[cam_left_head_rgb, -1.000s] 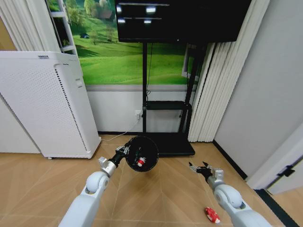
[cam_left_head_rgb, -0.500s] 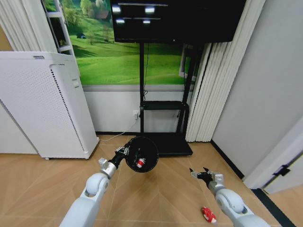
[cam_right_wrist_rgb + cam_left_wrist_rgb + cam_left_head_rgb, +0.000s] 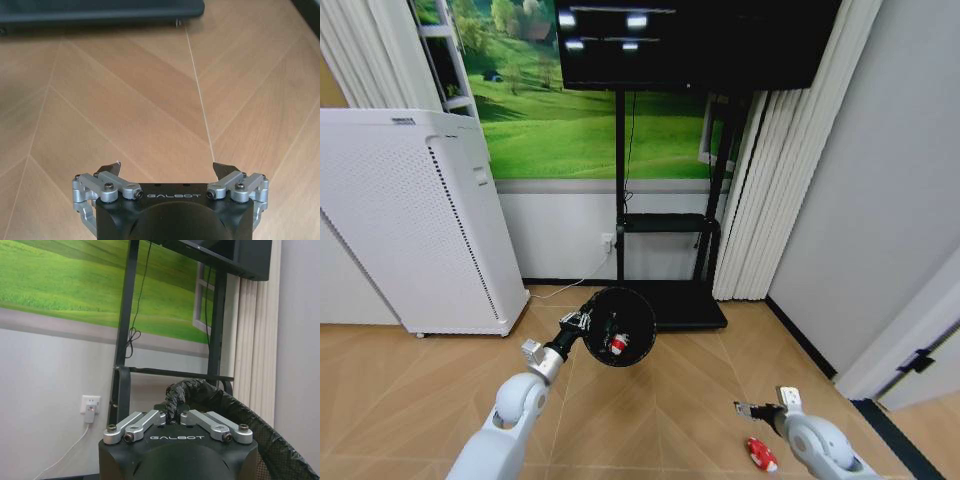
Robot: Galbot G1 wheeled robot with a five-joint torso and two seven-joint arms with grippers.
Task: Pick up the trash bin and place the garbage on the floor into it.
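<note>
**Inspector:** Start nearest the robot. What is on the floor?

**Onlooker:** A red packet (image 3: pixel 761 455) lies on the wood floor (image 3: pixel 650 420) just beside the right end effector (image 3: pixel 748 409). That one hangs low with its jaws spread wide and nothing in them, placed, I judge, for a pick.

**Inspector:** And the bin?

**Onlooker:** Farther out, the left end effector (image 3: pixel 576 326) is clamped on the rim of the trash bin (image 3: pixel 619 326), held off the floor and tilted so its mouth faces us; a red-and-white wrapper (image 3: pixel 617 345) sits inside. Beyond stands a white perforated appliance (image 3: pixel 415 230).

**Inspector:** Any writing?

**Onlooker:** "GALBOT" on both wrist housings.
</note>
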